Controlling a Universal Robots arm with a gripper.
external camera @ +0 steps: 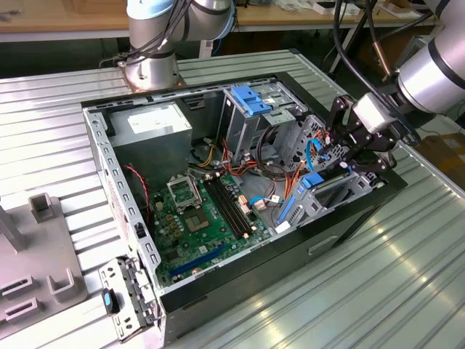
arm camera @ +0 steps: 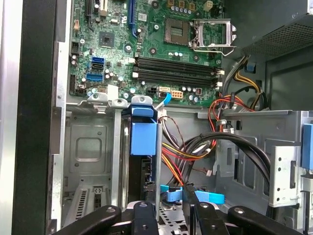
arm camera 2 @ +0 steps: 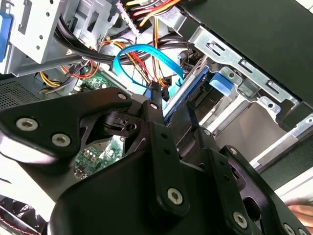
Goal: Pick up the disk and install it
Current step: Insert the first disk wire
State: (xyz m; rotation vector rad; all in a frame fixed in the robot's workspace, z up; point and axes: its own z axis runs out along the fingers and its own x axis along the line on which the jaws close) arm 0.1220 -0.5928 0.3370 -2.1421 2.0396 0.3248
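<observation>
Your gripper (arm camera: 170, 209) sits mostly closed over the disk (arm camera: 144, 139) in its bay (arm camera: 88, 147). Stiff, weighty, fragile: I'd grip its blue-edged sides.

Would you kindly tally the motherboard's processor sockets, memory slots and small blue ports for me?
Processor socket: 1
Memory slots: 4
Small blue ports: 2
Total: 7

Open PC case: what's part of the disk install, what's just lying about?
Job: grey metal disk in bright blue plastic frame; black gripper.
Not involved: grey block fixture; green motherboard; grey metal power supply box.
</observation>
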